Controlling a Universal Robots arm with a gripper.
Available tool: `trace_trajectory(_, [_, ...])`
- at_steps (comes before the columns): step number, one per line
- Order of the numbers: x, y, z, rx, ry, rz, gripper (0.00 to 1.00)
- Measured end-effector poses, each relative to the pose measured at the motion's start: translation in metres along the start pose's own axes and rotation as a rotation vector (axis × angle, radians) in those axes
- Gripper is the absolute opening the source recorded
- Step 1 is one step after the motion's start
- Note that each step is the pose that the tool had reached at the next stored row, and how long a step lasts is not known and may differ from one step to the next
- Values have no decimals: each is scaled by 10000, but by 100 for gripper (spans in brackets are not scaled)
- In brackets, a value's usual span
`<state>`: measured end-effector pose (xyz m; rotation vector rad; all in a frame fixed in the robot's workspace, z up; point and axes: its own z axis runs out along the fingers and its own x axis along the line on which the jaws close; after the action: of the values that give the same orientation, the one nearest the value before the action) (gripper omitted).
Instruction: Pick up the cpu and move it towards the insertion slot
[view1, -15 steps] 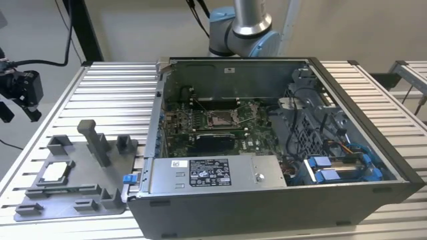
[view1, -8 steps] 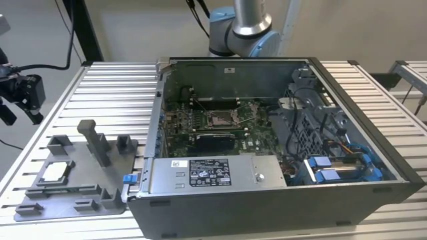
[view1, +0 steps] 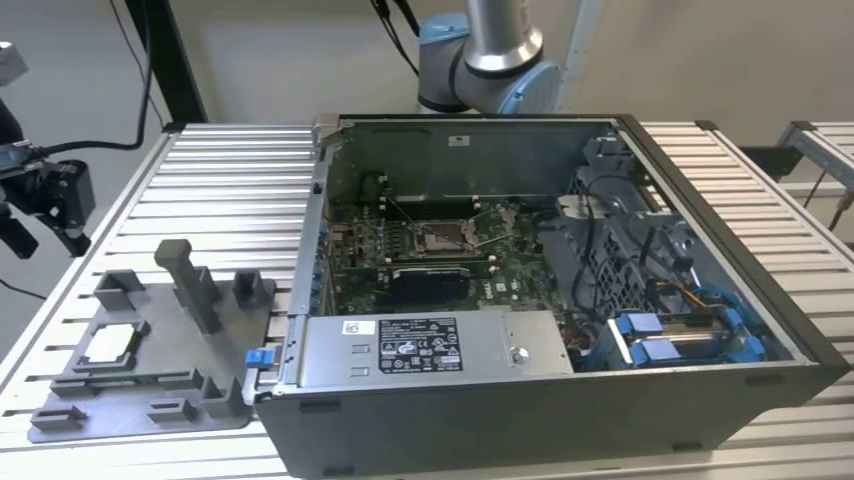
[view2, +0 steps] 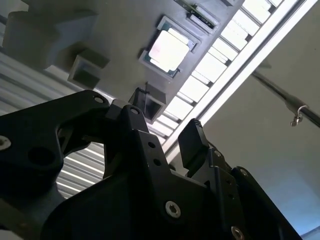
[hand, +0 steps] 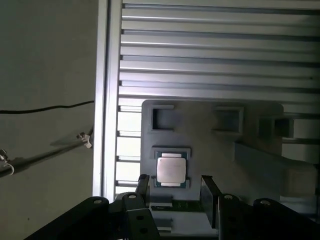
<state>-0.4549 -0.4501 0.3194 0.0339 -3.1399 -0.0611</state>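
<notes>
We take this for a robotics lab or test workshop: a grey industrial robot arm (view1: 487, 60) stands behind a table (view1: 227, 190) built of ribbed aluminium slats. On it we see a computer case (view1: 534, 420) with its side off and its circuit board (view1: 507, 280) bare. Beside the case lies a grey plastic tray (view1: 160, 350) of holders, with a loose black cable (hand: 50, 108) and a plain wall (view1: 721, 50) around.

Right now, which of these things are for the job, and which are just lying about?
For the job:
cpu, lying in the grey tray
insertion slot
the arm's open fingers, near the cpu

Just lying about:
tall grey block
power supply box
blue cables
slatted table
</notes>
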Motion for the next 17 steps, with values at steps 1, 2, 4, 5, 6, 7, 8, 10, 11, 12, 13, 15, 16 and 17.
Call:
trace_trajectory(1, [3, 0, 18, 0, 0, -5, 0])
trace_trajectory(2, [6, -1, 35, 0, 0, -17, 0])
trace_trajectory(4, [12, -2, 72, 0, 3, -63, 0])
trace_trajectory(5, [14, -3, 91, -1, 4, -89, 0])
trace_trajectory(6, [19, -3, 108, -1, 4, -106, 0])
trace_trajectory(7, [23, -4, 126, -1, 4, -122, 0])
trace_trajectory(8, [25, -5, 144, -1, 5, -139, 0])
trace_trajectory(10, [27, -6, 180, 0, 7, -176, 0])
trace_trajectory(11, [28, -7, 199, 0, 8, -189, 0])
trace_trajectory(12, [29, -7, 214, -1, 8, -195, 0])
trace_trajectory(13, [30, -8, 228, -1, 8, -198, 0])
trace_trajectory(15, [31, -9, 244, 0, 8, -201, 0])
trace_trajectory(16, [31, -8, 243, 0, 9, -200, 0])
trace_trajectory(17, [31, -9, 243, 0, 9, -201, 0])
